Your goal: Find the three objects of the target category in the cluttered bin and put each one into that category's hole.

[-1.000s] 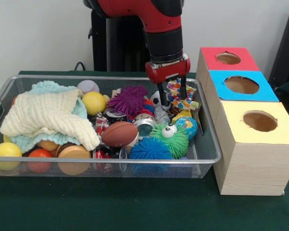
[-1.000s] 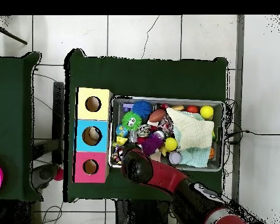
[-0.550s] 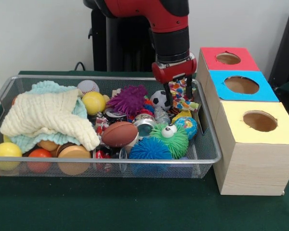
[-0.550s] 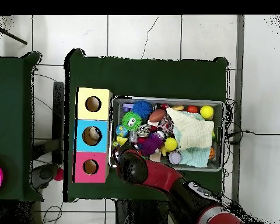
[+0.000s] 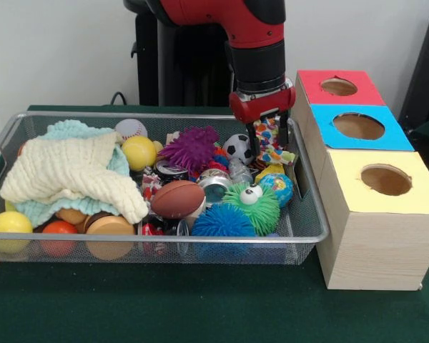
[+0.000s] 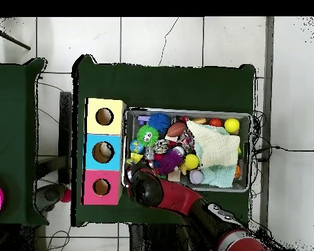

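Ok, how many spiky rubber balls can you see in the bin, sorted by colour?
Purple spiky ball: 1
Green spiky ball, with eyes: 1
Blue spiky ball: 1
Total: 3

My arm (image 5: 254, 36) comes down from above, its red upper shell giving way to a black wrist section and then a red gripper mount — the last link hangs close to vertical. The gripper (image 5: 269, 140) points straight down, and I can see two thin dark fingers (image 5: 255, 141) standing apart with a clear gap between them. From overhead the arm (image 6: 186, 202) stretches from the bottom edge up and left — its black wrist end hides the gripper there.
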